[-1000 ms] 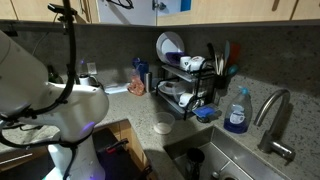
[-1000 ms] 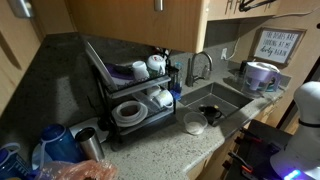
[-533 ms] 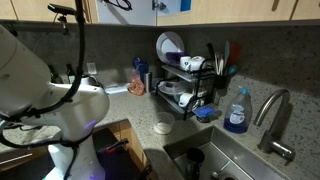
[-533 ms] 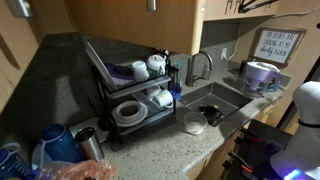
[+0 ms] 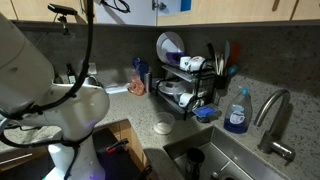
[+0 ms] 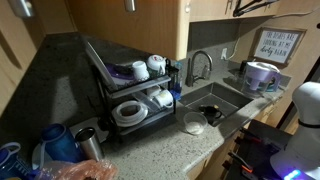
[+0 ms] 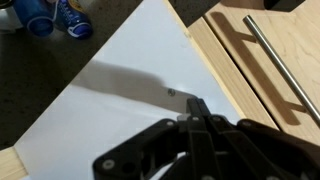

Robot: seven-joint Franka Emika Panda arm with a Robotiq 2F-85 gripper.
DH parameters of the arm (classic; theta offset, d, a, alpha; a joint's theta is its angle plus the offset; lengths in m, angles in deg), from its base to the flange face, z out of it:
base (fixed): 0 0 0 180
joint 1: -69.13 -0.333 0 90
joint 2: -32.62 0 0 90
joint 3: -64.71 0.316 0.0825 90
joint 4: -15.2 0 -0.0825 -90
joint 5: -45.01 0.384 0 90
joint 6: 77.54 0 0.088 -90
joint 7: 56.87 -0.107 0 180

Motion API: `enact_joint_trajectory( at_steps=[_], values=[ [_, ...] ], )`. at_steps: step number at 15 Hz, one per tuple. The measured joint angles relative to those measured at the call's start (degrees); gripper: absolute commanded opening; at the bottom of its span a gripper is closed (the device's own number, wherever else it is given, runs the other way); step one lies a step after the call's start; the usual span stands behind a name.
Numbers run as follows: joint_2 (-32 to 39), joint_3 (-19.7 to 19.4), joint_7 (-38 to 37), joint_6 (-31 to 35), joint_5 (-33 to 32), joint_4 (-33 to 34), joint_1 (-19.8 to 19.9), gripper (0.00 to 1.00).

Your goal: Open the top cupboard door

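Gripper (image 7: pixel 196 108) was pressed together, empty, tip just before the white face of the top cupboard door (image 7: pixel 100 120); pushing along the hinge arc, clear of the bar handle (image 7: pixel 281 62) at right, seemed best.

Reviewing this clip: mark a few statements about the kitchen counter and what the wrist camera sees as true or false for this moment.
1. A small white bowl sits on the counter near the sink. True.
2. The dish rack is empty. False: it holds plates and cups.
3. A blue bottle stands beside the faucet. True.
4. The framed sign lies flat on the counter. False: it stands upright against the wall.
5. The wooden panel in the wrist view carries a round knob. False: it carries a long metal bar handle.
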Motion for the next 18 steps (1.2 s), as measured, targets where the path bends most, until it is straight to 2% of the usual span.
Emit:
enact_joint_trajectory(
  at_steps=[9,18],
  values=[
    [1.9,-0.1,0.1,0.0,0.2,1.2,-0.5,0.00],
    [3.8,-0.2,4.8,0.0,3.8,1.8,-2.1,0.00]
  ],
)
